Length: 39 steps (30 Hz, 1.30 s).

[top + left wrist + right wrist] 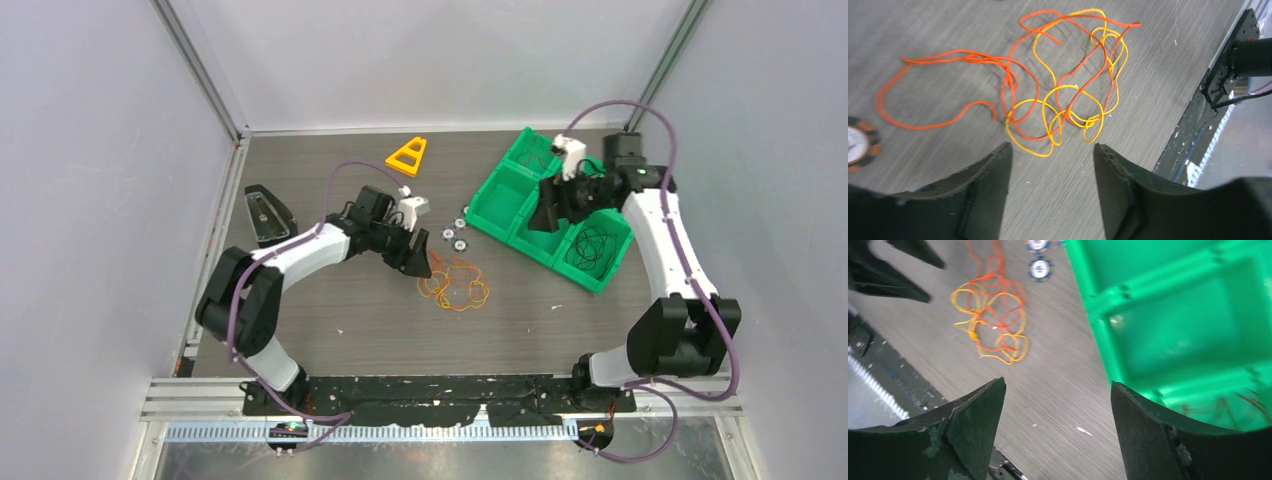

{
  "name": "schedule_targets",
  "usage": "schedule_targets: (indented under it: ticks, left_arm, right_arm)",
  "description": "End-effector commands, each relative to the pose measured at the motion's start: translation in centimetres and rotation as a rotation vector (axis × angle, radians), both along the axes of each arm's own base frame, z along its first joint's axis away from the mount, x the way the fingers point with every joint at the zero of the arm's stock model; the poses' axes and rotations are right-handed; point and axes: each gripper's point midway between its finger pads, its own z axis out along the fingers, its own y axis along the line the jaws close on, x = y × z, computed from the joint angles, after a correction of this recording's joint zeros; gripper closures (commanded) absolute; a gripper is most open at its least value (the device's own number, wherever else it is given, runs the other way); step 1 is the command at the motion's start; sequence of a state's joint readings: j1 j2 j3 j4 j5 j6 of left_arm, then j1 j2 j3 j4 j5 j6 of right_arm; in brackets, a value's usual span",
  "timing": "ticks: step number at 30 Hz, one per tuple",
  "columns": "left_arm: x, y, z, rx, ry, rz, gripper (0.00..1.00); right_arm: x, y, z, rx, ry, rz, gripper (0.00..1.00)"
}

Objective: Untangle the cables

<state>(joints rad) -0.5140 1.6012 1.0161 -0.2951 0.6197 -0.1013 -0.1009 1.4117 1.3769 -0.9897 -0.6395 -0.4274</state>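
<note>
The cables (1055,87), a small bundle of very thin flexible wires in orange and yellow, lie in a loose tangle on the grey wood-grain counter (340,320) near the middle, between the two arms and closer to the left one. In the left wrist view the thin orange wire (923,57) runs out in one long free tail to the side. Its other end loops through the thin yellow wire (1098,37) at several crossings, and there is a tight little twist low in the bundle. No strand lies apart on its own, so I judge the untangling as barely begun, if at all: every crossing of this bundle is left to work out.

The left claw (1052,145) hangs just beside the tangle with its fingers spread and nothing between them, aimed at the near edge of the yellow loops. The right claw (1058,382) is also spread and empty. It is well apart from the wires, over the green plastic compartment bin (497,190) at the right of the counter.

One near compartment of that bin holds a dark thin coil of wire (590,245). Whether it is a finished piece put away or another tangle waiting, I cannot tell. A few small round discs (452,238) sit between the bin and the bundle, clear of the wires.
</note>
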Motion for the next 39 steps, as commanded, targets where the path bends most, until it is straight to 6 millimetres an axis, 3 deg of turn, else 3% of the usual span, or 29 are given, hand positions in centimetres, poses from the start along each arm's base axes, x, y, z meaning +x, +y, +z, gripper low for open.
schedule_targets:
  ticks: [1, 10, 14, 18, 22, 25, 26, 28, 31, 33, 39]
  left_arm:
    - [0.2, -2.5, 0.1, -0.053, 0.038, -0.033, 0.45]
    - [-1.5, -3.5, -3.3, -0.008, 0.131, -0.067, 0.58]
    - [-1.9, -4.1, -3.8, 0.0, 0.145, -0.08, 0.61]
    - [-1.7, -4.3, -4.0, 0.006, 0.145, -0.077, 0.66]
    - [-1.8, -4.0, -3.4, 0.014, 0.133, -0.087, 0.76]
    - [-2.2, -3.1, -2.5, 0.022, 0.112, -0.101, 0.92]
    - [-2.2, -2.5, -1.8, 0.022, 0.098, -0.099, 0.99]
    - [-2.1, -1.0, -0.8, 0.03, 0.075, -0.081, 1.0]
    - [-1.5, 2.7, 0.9, 0.041, 0.034, -0.006, 1.0]
    - [-0.5, 6.4, 1.7, 0.064, 0.0, 0.078, 1.0]
    - [-1.0, 15.7, 3.3, 0.163, -0.065, 0.227, 1.0]
  right_arm:
    - [0.5, 6.7, -2.5, 0.1, 0.057, 0.145, 0.19]
    - [1.7, 13.7, -9.4, 0.094, 0.157, 0.242, 0.27]
    - [0.4, 15.8, -12.1, 0.072, 0.211, 0.287, 0.28]
    - [-1.1, 16.4, -14.6, 0.031, 0.255, 0.308, 0.31]
    - [-2.0, 16.2, -16.7, -0.039, 0.264, 0.316, 0.49]
    - [-2.5, 15.4, -17.0, -0.076, 0.264, 0.322, 0.73]
    - [-2.6, 15.2, -16.4, -0.079, 0.246, 0.323, 0.83]
    - [-2.5, 14.6, -14.9, -0.088, 0.203, 0.321, 0.93]
    - [-2.1, 13.1, -11.7, -0.098, 0.121, 0.306, 0.94]
    - [-2.1, 11.9, -10.1, -0.119, 0.074, 0.301, 0.95]
    - [-3.4, 7.9, -8.0, -0.2, 0.0, 0.277, 0.94]
